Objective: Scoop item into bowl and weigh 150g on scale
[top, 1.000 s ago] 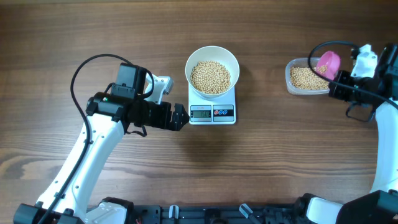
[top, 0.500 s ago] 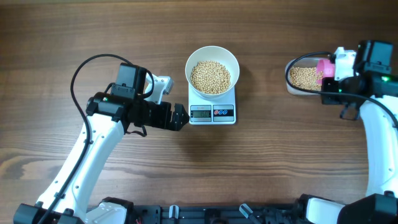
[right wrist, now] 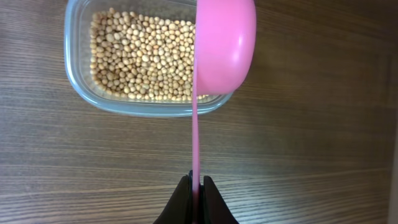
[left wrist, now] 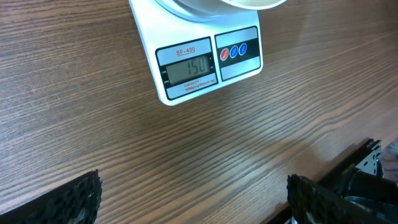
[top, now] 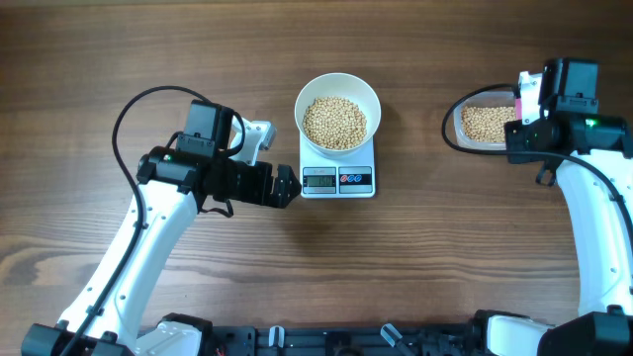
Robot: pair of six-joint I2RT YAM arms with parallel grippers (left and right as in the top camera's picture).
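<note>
Pink scoop (right wrist: 224, 43) over the tub (right wrist: 78, 93), scale (left wrist: 205, 65) showing 150.
Beans (top: 334, 122) sit in the bowl (top: 309, 94) on the scale, and the reading meets the target, so weighing looks done. Right hand (right wrist: 196, 186) pinches the scoop's handle above the tub; left hand (top: 287, 187) gapes wide beside the scale. Next, likely: lay the scoop down, clear of the scale.

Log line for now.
white bowl of tan beans on white scale reading 150; right end effector shut on pink scoop over clear tub; left end effector open
</note>
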